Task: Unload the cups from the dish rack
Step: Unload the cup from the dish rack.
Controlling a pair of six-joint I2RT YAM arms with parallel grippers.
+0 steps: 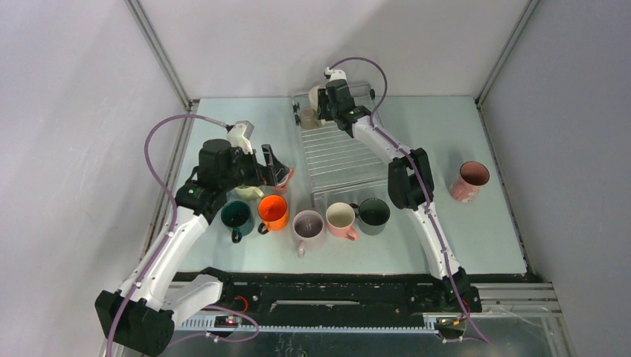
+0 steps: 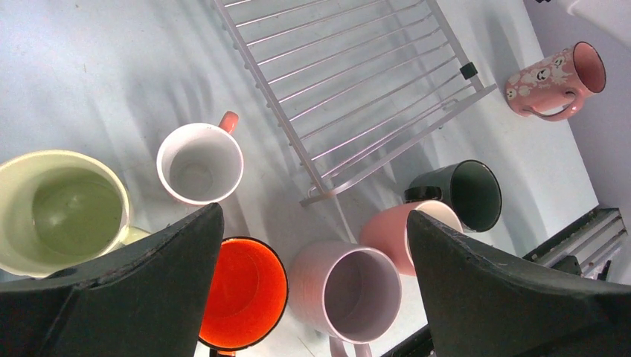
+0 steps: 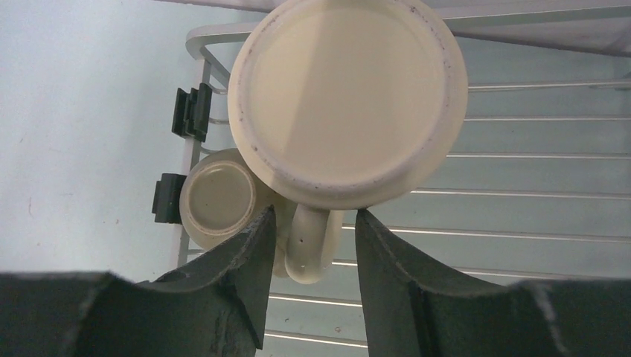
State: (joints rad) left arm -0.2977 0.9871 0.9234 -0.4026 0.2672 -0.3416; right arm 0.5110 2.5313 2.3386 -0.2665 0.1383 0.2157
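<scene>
Two cream cups stand upside down at the far left end of the dish rack [image 1: 338, 156]: a large one [image 3: 346, 97] and a smaller one [image 3: 218, 197] beside it. My right gripper [image 3: 316, 210] is over the large cup's handle [image 3: 312, 253], jaws half closed around it, with a gap on the right side. My left gripper [image 2: 314, 216] hangs wide open and holds nothing, above the cups on the table left of the rack. Below it are a white cup [image 2: 199, 163], a pale green cup [image 2: 63, 208], an orange cup [image 2: 242, 301] and a mauve cup [image 2: 350, 294].
Left of the rack stands a teal cup, and in front of the rack stand a pink cup [image 1: 341, 219] and a black cup [image 1: 373, 214]. A patterned pink cup [image 1: 469, 181] sits alone at the right. White walls enclose the table on three sides.
</scene>
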